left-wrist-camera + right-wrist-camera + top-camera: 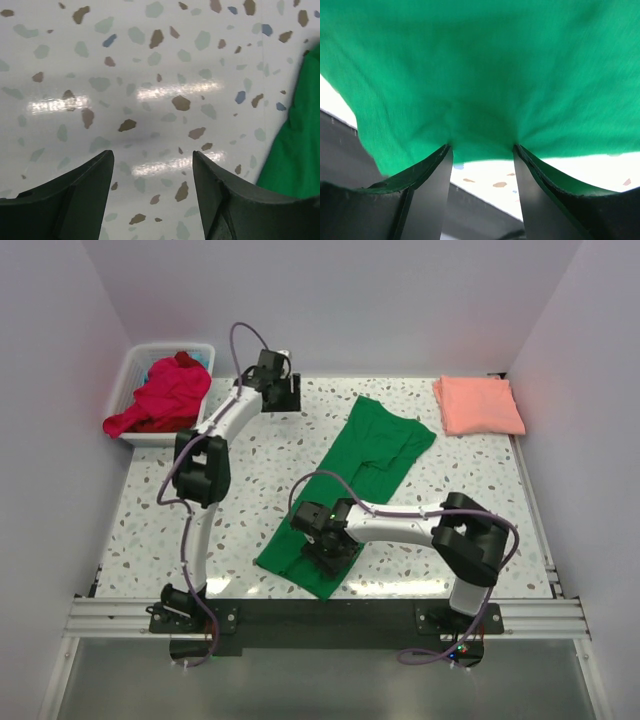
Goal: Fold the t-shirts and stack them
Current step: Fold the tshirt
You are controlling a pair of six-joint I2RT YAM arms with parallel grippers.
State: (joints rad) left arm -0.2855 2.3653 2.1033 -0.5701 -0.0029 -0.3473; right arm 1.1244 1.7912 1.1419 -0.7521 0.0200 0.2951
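White-walled booth, speckled terrazzo table (250,470). Green t-shirt (370,455) stretched diagonally from beside the left gripper (152,200), spread over bare table, down to the right gripper (482,150), whose fingers straddle a bunched near hem; whether pinched, cannot tell. Soft, light, floppy: best taken at hem corners. Salmon-pink shirt (478,405) folded far right; red shirts (160,400) in white basket (135,365). No legible writing.

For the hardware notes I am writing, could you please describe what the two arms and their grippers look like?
Both arms share one design: white link tubes joined by bulky black joint housings, on black bases bolted to an aluminium rail. A purple-grey cable loops loosely along each arm. The left gripper and right gripper are black, and their fingers are broad, dark, matte and tapered. Small green lights glow on the right arm's wrist. No other markings are legible.
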